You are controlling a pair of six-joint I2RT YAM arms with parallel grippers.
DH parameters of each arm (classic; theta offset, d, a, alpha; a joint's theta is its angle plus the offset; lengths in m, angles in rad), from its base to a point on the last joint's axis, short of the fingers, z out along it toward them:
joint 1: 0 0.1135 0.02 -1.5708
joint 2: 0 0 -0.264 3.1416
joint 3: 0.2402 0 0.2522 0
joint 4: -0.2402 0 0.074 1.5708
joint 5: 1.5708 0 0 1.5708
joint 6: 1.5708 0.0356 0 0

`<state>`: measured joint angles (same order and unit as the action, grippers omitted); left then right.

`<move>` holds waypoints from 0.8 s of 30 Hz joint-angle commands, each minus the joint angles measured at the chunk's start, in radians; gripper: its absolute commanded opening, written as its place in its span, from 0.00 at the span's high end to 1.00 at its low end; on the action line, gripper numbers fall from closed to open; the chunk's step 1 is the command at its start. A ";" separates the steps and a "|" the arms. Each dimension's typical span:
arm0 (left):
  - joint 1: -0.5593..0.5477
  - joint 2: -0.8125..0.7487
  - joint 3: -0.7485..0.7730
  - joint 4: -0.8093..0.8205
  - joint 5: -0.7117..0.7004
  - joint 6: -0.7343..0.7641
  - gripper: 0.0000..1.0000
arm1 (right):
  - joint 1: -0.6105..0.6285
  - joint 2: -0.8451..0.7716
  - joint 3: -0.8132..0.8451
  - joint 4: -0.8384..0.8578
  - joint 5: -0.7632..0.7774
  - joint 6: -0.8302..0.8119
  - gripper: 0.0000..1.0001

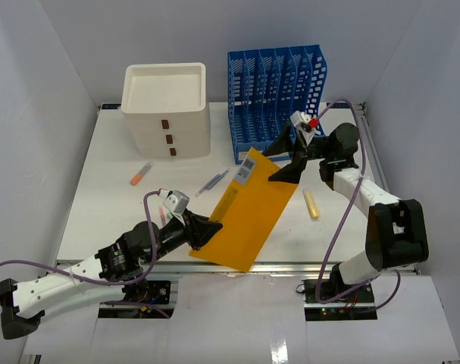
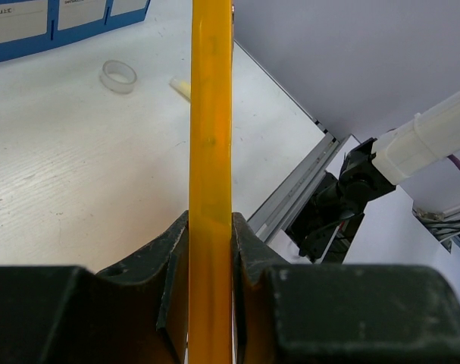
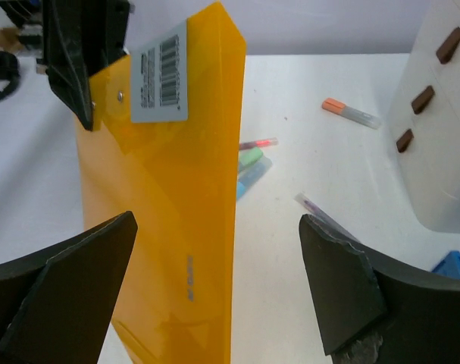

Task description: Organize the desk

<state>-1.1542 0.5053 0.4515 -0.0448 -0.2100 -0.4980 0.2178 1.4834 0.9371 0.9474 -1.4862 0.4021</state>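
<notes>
An orange folder [image 1: 248, 212] is held tilted over the front of the white desk [image 1: 108, 205]. My left gripper [image 1: 203, 231] is shut on its near-left edge. In the left wrist view the folder [image 2: 211, 136] runs edge-on between the pinching jaws of the left gripper [image 2: 211, 227]. My right gripper [image 1: 282, 161] stands wide open at the folder's far right corner. In the right wrist view the folder [image 3: 169, 212], with a barcode label [image 3: 160, 72], has one short edge between the open fingers [image 3: 63, 296] of the right gripper [image 3: 222, 303], which do not touch it.
A white three-drawer box [image 1: 167, 106] and a blue file rack [image 1: 279, 95] stand at the back. Loose on the desk lie an orange marker [image 1: 141, 174], pens [image 1: 213, 182], a yellow highlighter [image 1: 311, 203] and a clear tape ring [image 2: 118, 76].
</notes>
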 commanded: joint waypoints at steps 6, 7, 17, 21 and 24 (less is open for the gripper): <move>-0.001 -0.001 0.040 0.027 0.034 0.028 1.00 | 0.067 0.128 0.030 0.938 -0.181 0.785 0.25; -0.001 -0.001 0.039 0.027 0.034 0.030 1.00 | 0.069 0.125 0.037 0.938 -0.181 0.796 0.27; -0.001 0.003 0.062 0.035 0.029 0.050 1.00 | 0.134 0.027 -0.012 0.936 -0.180 0.822 0.85; -0.001 0.017 0.073 0.062 0.048 0.045 1.00 | 0.149 -0.019 -0.034 0.937 -0.180 0.818 0.89; -0.001 0.036 0.078 0.077 0.058 0.038 1.00 | 0.153 -0.052 -0.035 0.936 -0.180 0.819 0.92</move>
<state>-1.1555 0.5074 0.4701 -0.0738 -0.1722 -0.4524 0.3196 1.4986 0.9199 1.3106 -1.5084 1.1999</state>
